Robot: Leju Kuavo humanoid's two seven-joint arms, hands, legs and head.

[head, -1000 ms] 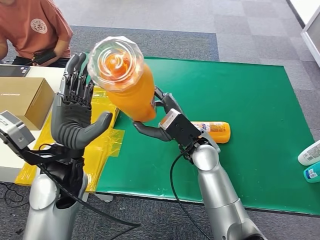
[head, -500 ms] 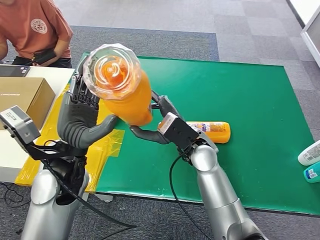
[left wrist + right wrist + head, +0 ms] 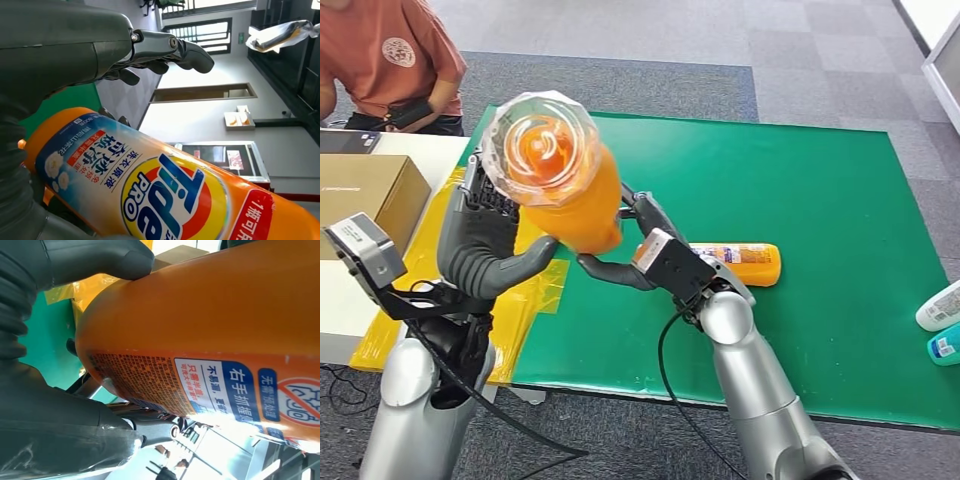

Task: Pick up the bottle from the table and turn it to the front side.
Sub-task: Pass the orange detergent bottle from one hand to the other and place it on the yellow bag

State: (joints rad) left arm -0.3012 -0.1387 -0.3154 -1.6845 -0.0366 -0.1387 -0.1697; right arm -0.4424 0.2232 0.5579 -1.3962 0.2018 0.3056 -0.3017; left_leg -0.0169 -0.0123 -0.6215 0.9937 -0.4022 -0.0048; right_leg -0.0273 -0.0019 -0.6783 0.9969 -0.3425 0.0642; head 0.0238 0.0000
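An orange detergent bottle [image 3: 573,190] was held in the air above the left part of the green mat [image 3: 803,240], its clear cap end tipped up toward the head camera. The right robot hand [image 3: 637,245] clasped the bottle's lower body from beneath, thumb on one side and fingers wrapped round the other. The left robot hand [image 3: 490,235] stood just beside the bottle on its left, palm toward it, thumb reaching under the orange body and fingers spread behind the cap; whether it actually pressed against the bottle could not be told from the head view. In the left wrist view the bottle's front label [image 3: 170,197] faced that palm, with the fingers [image 3: 166,50] stretched clear above it. In the right wrist view the printed back label [image 3: 211,385] lay against the right robot hand's grip. A second orange bottle [image 3: 743,262] lay flat on the mat just beyond the right wrist. A yellow plastic sheet [image 3: 524,290] covered the desk [image 3: 343,320] edge beside a cardboard box [image 3: 365,195], where a person in an orange shirt [image 3: 388,50] sat.
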